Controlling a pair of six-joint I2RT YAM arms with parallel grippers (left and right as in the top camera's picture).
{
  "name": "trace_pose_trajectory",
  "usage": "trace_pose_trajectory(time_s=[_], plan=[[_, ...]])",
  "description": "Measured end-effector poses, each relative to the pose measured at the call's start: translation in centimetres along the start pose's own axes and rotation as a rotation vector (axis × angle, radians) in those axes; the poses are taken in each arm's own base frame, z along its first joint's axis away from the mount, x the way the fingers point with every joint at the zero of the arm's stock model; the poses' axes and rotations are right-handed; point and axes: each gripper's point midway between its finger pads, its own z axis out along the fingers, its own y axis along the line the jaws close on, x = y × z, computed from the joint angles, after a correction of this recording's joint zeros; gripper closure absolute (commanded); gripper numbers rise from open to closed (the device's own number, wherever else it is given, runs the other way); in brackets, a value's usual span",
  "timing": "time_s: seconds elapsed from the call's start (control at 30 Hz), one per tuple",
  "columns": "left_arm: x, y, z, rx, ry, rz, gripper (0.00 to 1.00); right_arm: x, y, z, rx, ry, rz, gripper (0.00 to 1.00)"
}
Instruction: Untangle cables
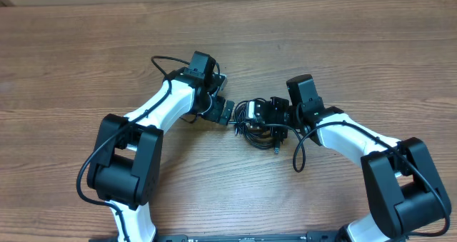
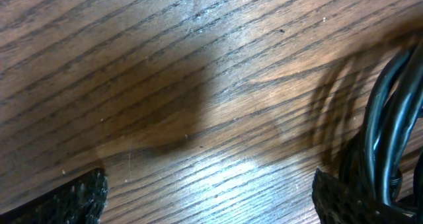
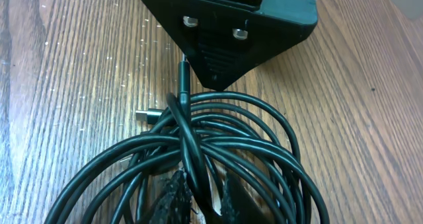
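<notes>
The cables (image 1: 258, 124) are lying as one round bundle on the table (image 1: 357, 42), near its middle, between the two grippers. They are thin, black and smooth with a slight shine, and they are curling in many loops that are crossing over each other; one strand is running straight across the loops. A small flat plug (image 3: 147, 115) is sticking out at the edge of the bundle and is resting on the wood. The right gripper (image 3: 201, 201) is sitting with its fingers almost pressed together, and it is pinching some strands of the bundle between its rough black pads (image 3: 175, 197). The left gripper (image 2: 208, 197) is standing spread wide and is gripping nothing; bare wood is showing between its textured fingertips (image 2: 79, 197), and the bundle is lying just beside one of them. In the right wrist view one of its fingers is appearing as a matte black wedge with two metal screws, just beyond the loops. The table is showing brown wood grain in long dark lines with a soft glare, and the arms (image 1: 164, 103) are wearing white shells with black joints
</notes>
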Motion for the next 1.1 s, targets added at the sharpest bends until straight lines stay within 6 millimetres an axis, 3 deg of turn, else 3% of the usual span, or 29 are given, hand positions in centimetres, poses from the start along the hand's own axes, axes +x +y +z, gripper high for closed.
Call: trace_pose_trajectory(time_s=[0.57,0.73,1.1], plan=[[-0.05,-0.03,0.0,0.002,-0.002,-0.011,0.0,0.26,-0.36,0.57,0.011,-0.006,-0.007,0.88],[-0.15,-0.05,0.0,0.003,-0.006,-0.018,0.0,0.27,-0.39,0.59,0.012,-0.006,-0.014,0.96],[-0.2,-0.06,0.0,0.003,-0.008,-0.037,0.01,0.2,-0.53,0.58,0.018,-0.009,-0.017,0.96]])
